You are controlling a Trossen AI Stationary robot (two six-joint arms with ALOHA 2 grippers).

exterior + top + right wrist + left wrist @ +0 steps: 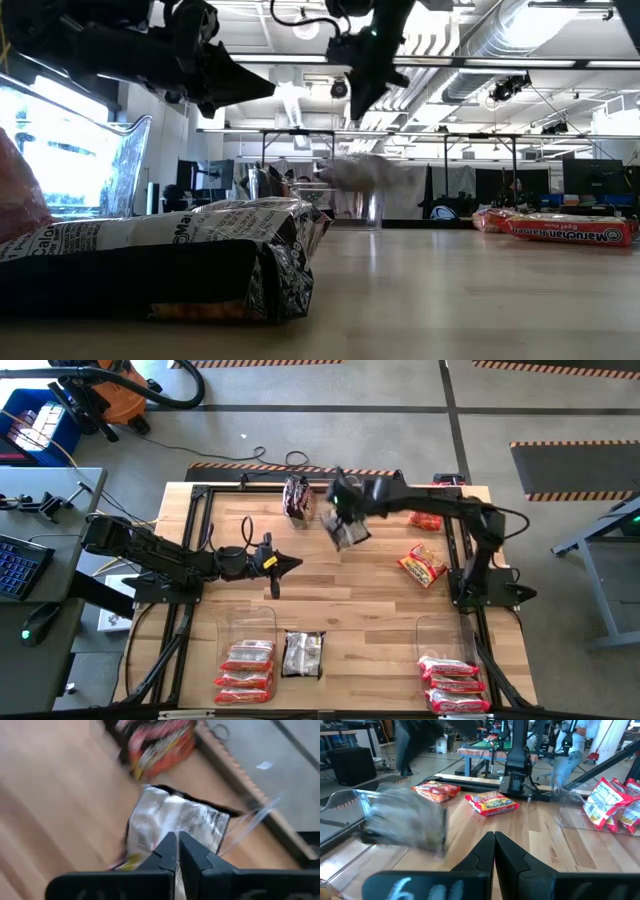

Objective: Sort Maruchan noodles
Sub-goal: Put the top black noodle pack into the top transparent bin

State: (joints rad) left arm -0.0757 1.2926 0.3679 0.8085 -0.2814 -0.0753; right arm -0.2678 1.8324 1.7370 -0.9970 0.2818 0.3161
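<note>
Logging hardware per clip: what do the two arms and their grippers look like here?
Both arms are dark, jointed and tubular. The left arm carries a small yellow tag near its wrist, and each one ends in two flat, black, tapering fingers: left gripper, right gripper.

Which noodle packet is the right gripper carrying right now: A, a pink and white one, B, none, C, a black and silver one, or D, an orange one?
B: the right gripper is shut on nothing; the black and silver packet is in the air, clear below its fingers in the low view.
</note>
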